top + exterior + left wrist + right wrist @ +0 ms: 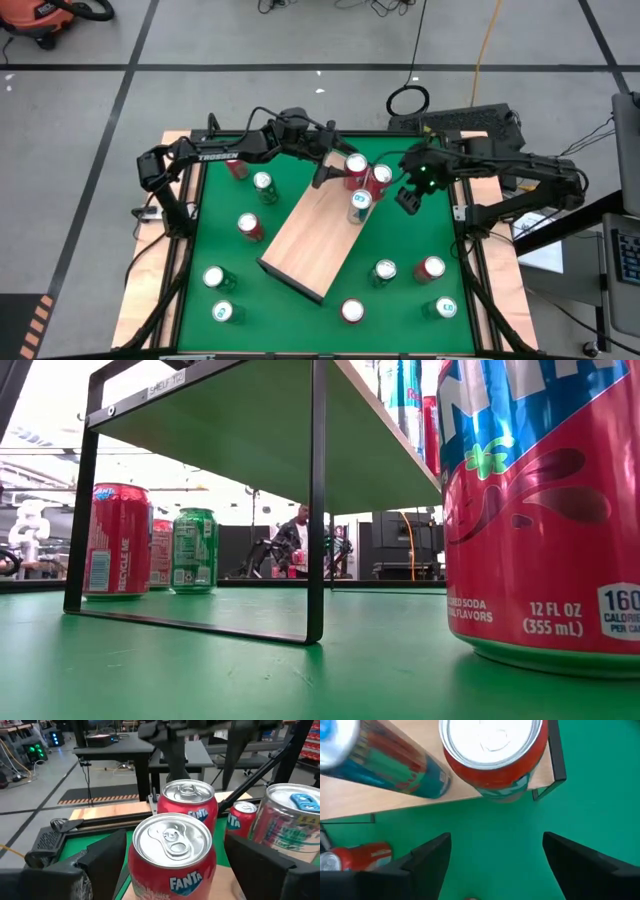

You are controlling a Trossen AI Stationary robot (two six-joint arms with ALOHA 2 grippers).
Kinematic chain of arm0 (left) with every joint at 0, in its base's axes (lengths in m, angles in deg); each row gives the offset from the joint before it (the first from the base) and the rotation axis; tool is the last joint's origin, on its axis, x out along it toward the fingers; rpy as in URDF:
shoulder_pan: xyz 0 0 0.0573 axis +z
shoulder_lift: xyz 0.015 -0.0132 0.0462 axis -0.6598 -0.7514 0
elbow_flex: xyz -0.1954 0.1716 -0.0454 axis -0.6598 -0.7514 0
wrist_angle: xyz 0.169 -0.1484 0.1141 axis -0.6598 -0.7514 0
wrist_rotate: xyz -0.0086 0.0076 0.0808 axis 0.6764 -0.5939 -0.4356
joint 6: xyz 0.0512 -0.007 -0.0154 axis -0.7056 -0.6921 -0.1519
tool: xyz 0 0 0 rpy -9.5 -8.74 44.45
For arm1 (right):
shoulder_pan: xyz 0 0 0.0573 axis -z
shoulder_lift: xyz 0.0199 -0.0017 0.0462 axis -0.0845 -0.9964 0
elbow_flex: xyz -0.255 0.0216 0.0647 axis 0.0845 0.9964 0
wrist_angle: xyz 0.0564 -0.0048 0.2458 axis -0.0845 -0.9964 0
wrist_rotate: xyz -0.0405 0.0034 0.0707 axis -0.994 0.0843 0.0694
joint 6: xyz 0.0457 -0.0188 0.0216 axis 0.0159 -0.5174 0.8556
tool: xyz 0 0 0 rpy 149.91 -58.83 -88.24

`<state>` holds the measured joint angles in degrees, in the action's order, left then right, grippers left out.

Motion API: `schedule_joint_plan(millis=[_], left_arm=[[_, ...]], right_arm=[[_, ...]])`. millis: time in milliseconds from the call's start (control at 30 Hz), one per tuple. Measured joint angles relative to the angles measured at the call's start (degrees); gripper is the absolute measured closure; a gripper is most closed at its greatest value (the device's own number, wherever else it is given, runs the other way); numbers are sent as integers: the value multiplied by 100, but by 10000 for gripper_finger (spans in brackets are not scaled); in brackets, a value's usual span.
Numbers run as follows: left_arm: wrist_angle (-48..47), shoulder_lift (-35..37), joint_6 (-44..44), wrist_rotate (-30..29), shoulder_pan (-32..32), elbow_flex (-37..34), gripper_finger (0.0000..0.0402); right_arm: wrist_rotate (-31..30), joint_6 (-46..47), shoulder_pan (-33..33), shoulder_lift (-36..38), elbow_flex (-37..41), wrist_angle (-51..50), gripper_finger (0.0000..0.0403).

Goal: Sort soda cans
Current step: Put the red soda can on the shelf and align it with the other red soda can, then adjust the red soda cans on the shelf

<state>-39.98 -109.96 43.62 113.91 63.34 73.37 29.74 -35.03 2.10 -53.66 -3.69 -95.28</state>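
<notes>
I am a two-armed robot at a green table (300, 310), sorting soda cans. A wooden board (310, 240) on a black wire frame lies at a slant in the middle and serves as a raised shelf; I judge it is where sorted cans are gathered, since three stand together at its far end.

My left gripper (322, 172) reaches in from the far left corner. Its fingers (102, 862) stand wide on either side of a red Fanta can (172, 855), not pressing it. A second red can (189, 802) stands just behind, and a teal-topped can (360, 205) beside them. The fingers bracket the can without squeezing, so either a grip or a release could come next; I cannot tell which.

My right gripper (410, 198) hangs just off the board's right edge, over bare green. Its fingers (427, 860) are apart with nothing between them. It points down past the board's corner, where one red can (492, 755) stands near the edge.

The other cans are scattered on the table: red and green ones to the left of the board, more near the front edge and to the right. I judge the sorting well short of finished.
</notes>
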Motion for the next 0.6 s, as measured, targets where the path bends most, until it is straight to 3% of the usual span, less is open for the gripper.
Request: schedule_joint_plan(millis=[267, 600], left_arm=[[-336, 222, 37, -4, 3, 0, 70], [-460, 379, 766, -7, 16, 0, 70]], right_arm=[[-18, 84, -31, 0, 375, 478, 141], [-200, 29, -31, -24, 415, 711, 179]])
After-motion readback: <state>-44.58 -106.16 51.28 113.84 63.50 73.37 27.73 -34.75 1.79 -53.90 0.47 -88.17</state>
